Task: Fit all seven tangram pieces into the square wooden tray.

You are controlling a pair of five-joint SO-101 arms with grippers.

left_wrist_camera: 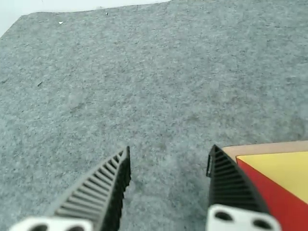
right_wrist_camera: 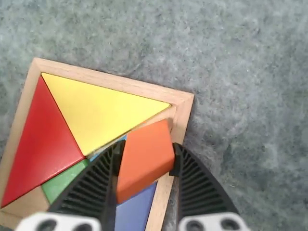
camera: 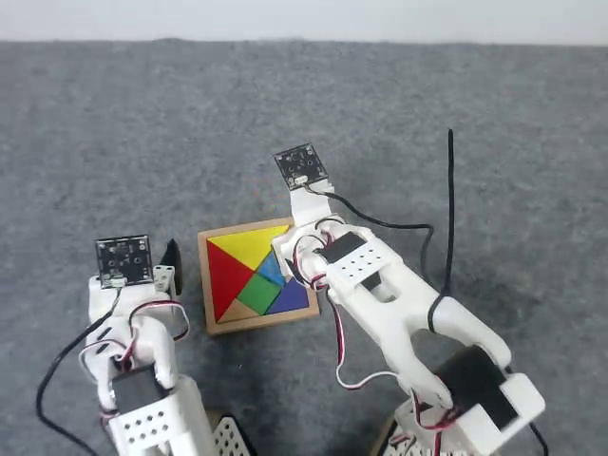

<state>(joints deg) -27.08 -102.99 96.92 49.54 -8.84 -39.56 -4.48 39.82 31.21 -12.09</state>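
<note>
**Sixth piece held over the tray, not yet seated**

**Step in hand:** Placement of the sixth piece. The right gripper [right_wrist_camera: 145,149] is clamped on the orange parallelogram [right_wrist_camera: 144,161], one finger on each long side. It holds the piece above the square wooden tray [right_wrist_camera: 180,115].

**Tray:** In the high view the tray [camera: 261,321] lies on the grey mat [camera: 427,123] near the table's centre. Five pieces appear seated:
- the yellow triangle [right_wrist_camera: 101,110]
- the red triangle [right_wrist_camera: 41,139]
- the green piece [right_wrist_camera: 60,183]
- the blue piece [right_wrist_camera: 134,211]
- the light blue piece [camera: 271,269]

**Held piece:** The parallelogram sits over the seam between the yellow triangle and the blue piece, and one corner overlaps the tray's rim. In the high view this is toward 2 o'clock of the tray, under the right arm, which comes in from 5 o'clock. The gap beneath the piece is hidden, so its exact outline cannot be confirmed.

**Left arm:** The left gripper [left_wrist_camera: 169,150] has its jaws apart and holds nothing. It hangs above bare mat just beside the tray, at 9 o'clock of it [camera: 169,264].

**Next move, as judged:**
- Shift the parallelogram inward off the rim.
- Turn it until its long edges run along the yellow triangle's edge.
- Lower it flat, then release.
- A corner left riding on the rim or on a neighbouring piece would keep it from seating.
</note>
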